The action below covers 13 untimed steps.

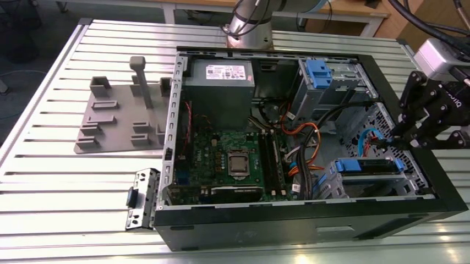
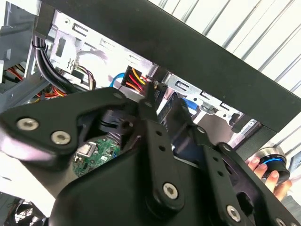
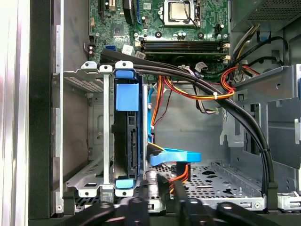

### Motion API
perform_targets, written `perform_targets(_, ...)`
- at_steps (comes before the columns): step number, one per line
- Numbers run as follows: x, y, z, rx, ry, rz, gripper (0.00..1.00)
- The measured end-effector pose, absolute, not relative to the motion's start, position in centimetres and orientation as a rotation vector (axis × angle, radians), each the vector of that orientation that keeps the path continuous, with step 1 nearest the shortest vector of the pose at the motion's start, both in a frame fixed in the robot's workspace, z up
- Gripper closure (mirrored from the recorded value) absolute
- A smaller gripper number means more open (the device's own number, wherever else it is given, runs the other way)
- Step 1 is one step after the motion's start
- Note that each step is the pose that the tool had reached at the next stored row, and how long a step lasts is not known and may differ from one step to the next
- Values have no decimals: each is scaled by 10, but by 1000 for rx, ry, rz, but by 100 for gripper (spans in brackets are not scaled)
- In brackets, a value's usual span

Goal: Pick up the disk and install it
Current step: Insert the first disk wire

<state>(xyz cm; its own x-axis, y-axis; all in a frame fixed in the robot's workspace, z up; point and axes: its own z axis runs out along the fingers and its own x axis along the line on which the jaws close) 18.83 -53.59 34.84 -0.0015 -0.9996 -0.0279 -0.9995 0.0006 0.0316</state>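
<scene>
First wrist view: your disk (image 3: pixel 127 141) sits in its bay (image 3: pixel 87 71). I cannot tell the tool's (image 1: pixel 406 140) grip, and the cables (image 3: pixel 188 77) beside it could snag.

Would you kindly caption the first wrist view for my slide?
Disk seated in the drive cage inside the open computer case.

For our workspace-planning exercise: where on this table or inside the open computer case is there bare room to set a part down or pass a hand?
Free: bare table slats in the exterior view's lower left, bordered by the grey stand and the case. Crowded: inside the case, cables fill the gap between motherboard and the cage holding the disk.
</scene>
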Motion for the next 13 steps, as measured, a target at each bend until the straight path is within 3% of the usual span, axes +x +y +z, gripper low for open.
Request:
perform_targets(1, 188, -536, 348, 2218, -2220, -66, 65)
perform_targets(2, 188, -536, 348, 2218, -2220, -66, 59)
perform_targets(13, 188, -536, 342, 2216, -2218, -61, 59)
